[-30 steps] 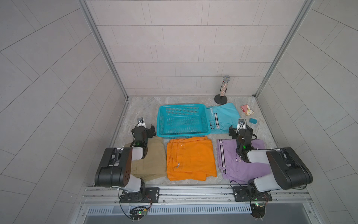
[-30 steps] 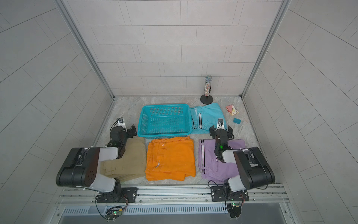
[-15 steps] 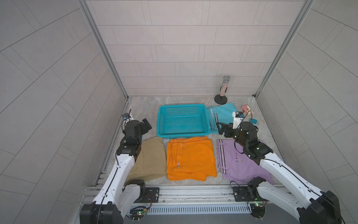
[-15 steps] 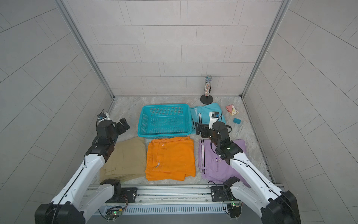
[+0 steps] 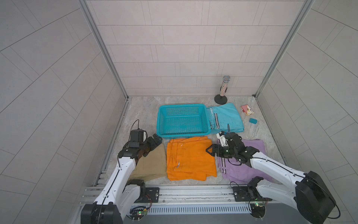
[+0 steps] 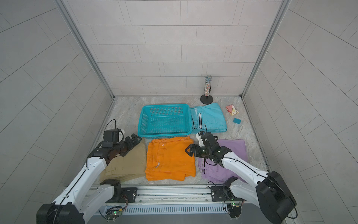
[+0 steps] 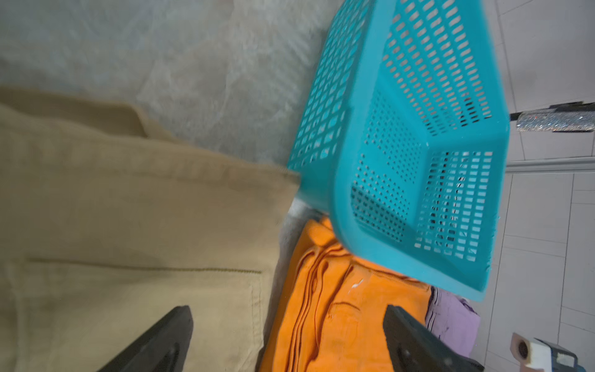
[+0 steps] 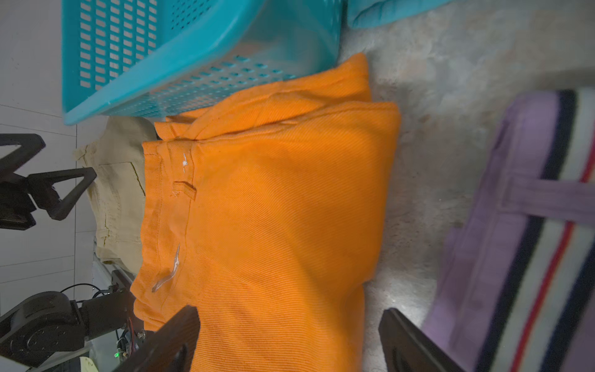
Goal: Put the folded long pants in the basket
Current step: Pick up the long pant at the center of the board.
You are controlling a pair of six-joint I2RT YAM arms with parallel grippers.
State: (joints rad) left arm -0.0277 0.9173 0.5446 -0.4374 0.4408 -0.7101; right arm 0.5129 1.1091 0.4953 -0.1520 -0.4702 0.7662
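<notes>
We find the basket (image 5: 183, 121) empty, its mesh floor bare, standing in the middle of the surface (image 5: 143, 116) toward the far edge. We judge that this spot lets either arm reach it. None of the folded long pants is inside yet, so the task looks barely begun. Three bundles lie flat in a row along the near edge: the khaki pants (image 5: 153, 164) at the left, the orange pants (image 5: 190, 158) in the middle with their far edge up against the basket's near wall, and the lilac pants (image 6: 236, 144) at the right. The turquoise pants (image 5: 228, 118) lie just beside the basket's right wall, toward the far right corner. The bundles are kept apart from one another, probably so that each can be lifted alone. The left gripper (image 5: 157, 140) hovers over the khaki bundle's far corner, near the basket's near left corner, and its wrist view shows the fingers (image 7: 161, 341) spread wide with nothing between them. The right gripper (image 5: 210, 150) hangs over the orange bundle's right edge, its fingers (image 8: 170, 341) also apart and empty, straddling that folded edge and the bare strip before the lilac cloth. We read this as lining up for a pinch on the thick fold. A microphone stand (image 5: 222, 91), a small red box (image 5: 247, 110) and a small teal block (image 5: 252, 120) sit near the far right corner, well clear of the work.
</notes>
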